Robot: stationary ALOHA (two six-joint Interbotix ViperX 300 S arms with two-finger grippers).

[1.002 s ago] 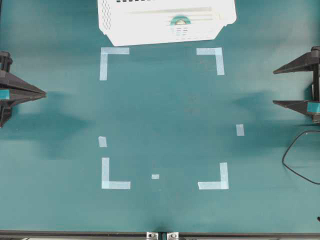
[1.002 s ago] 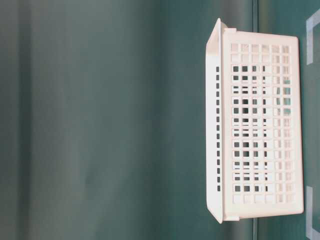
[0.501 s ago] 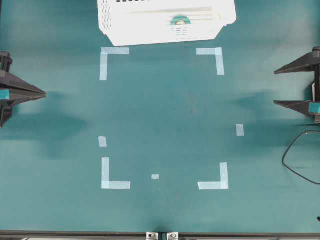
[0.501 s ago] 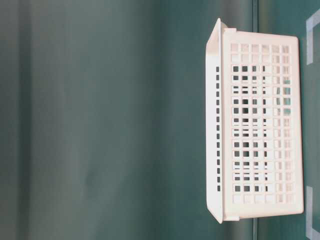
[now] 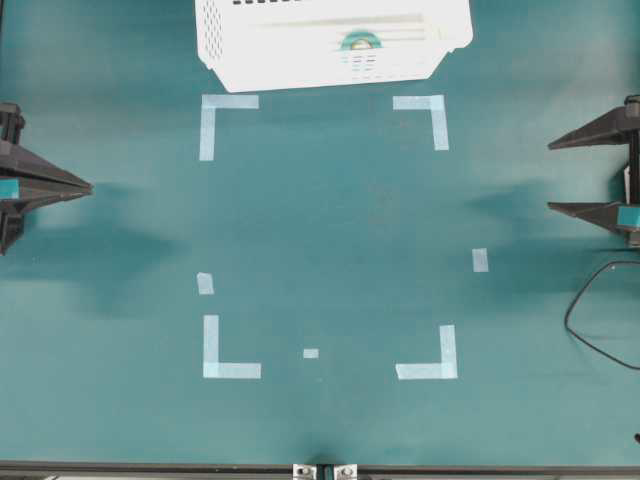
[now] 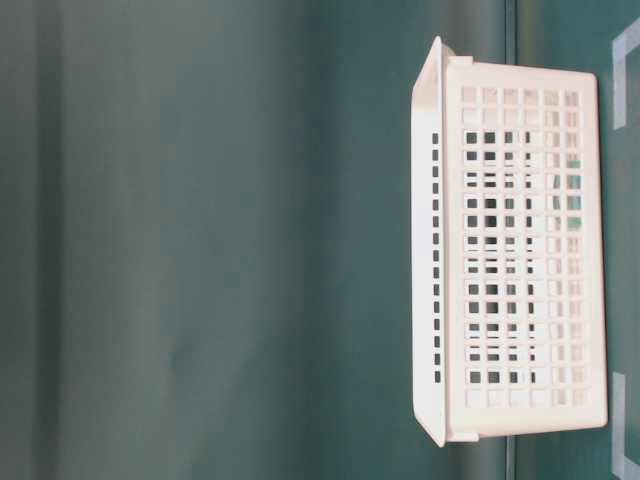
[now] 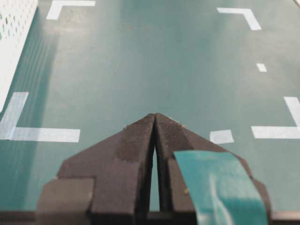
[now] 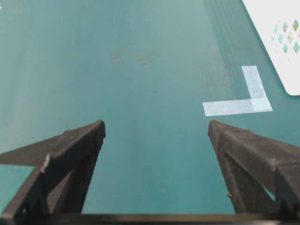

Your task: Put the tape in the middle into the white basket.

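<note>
Nothing has changed over the last second: overhead and table-level views match the earlier ones, arms and basket in the same spots. Reads as the end state, not a step in progress.

Near edge of the table [image 5: 330, 230]: bare mat, only the flat pale tape corner marks [image 5: 230, 345] and a few small strips. The middle of the marked square holds no roll.

Left gripper [image 5: 88, 187] is parked at the left edge, fingers pressed together with just a hairline seam between them in the wrist view [image 7: 154, 123], nothing held. Right gripper [image 5: 552, 175] is parked at the right edge, fingers spread wide apart [image 8: 154, 129], nothing between them. Both are well away from the basket.

Far edge: basket [image 5: 300, 60], white lattice walls, sitting just beyond the far corner marks. Tape [image 5: 358, 41] is inside it, a teal ring visible toward the right half. From table level [image 6: 520, 260] only a faint teal tint shows through the lattice, too vague to place. I see nothing else in the basket.

Judgement: task looks complete, tape in, both arms retracted. No follow-up move seems needed.
</note>
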